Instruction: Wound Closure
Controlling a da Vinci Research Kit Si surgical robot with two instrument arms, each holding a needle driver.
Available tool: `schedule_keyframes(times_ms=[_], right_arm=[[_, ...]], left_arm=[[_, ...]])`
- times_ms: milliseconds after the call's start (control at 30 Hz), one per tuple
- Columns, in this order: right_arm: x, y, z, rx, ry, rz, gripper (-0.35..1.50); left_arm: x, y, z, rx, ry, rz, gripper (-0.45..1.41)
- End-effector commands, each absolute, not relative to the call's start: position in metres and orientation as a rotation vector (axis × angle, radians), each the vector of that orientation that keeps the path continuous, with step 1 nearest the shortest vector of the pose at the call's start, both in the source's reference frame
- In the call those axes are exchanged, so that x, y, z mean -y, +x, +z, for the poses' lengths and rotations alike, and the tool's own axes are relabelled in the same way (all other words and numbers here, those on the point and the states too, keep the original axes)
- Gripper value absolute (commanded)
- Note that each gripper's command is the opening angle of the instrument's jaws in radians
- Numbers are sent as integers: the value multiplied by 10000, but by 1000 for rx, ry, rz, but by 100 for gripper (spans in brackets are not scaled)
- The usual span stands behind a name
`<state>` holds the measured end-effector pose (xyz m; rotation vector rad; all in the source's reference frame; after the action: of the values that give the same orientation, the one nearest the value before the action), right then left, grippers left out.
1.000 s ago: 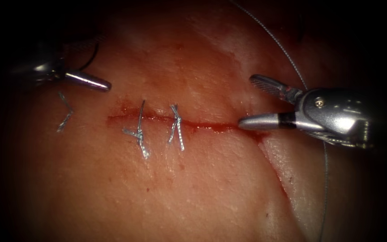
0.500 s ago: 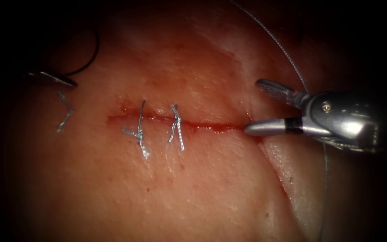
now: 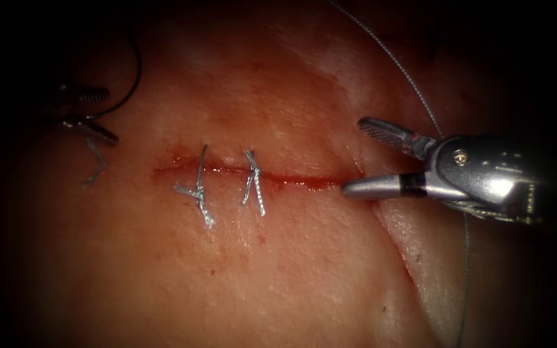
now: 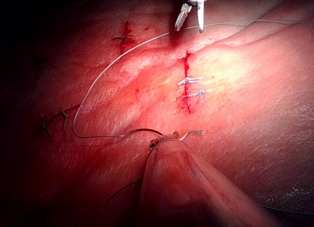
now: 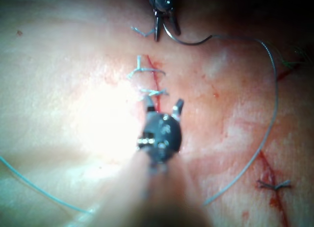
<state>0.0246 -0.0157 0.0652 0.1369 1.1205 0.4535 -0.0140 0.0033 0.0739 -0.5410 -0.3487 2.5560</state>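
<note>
In the endoscope view the right pincer (image 3: 359,156) is spread and holds nothing at the three o'clock end of the cut (image 3: 253,173) in the tissue (image 3: 278,270). At nine o'clock the left pincer (image 3: 91,119) is spread around the dark curved needle (image 3: 133,77) near one end, clear of the tissue. In the right wrist view the thread (image 5: 265,134) trails from the needle (image 5: 184,40) in a wide loop over the tissue.

The left tool (image 3: 85,119) sits in dark shadow — its grip on the needle (image 3: 127,84) unclear.

Endoscope: above/front, close on red straight cut (image 3: 253,175). Wrist cams: along shafts, opposite ends, sharing same cut.
</note>
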Motion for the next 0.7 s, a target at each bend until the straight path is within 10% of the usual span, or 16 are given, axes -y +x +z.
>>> schedule_keyframes(times_ms=[33, 200, 700], right_arm=[[159, 254, 656, -1124, 138, 453, 108], [160, 256, 655, -1124, 138, 453, 108], [155, 245, 649, -1105, 277, 668, 103]], left_arm=[[-32, -145, 746, 347, -543, 2555, 27], [-36, -142, 748, 384, -539, 2558, -45], [-51, -200, 659, 199, -746, 2647, -45]])
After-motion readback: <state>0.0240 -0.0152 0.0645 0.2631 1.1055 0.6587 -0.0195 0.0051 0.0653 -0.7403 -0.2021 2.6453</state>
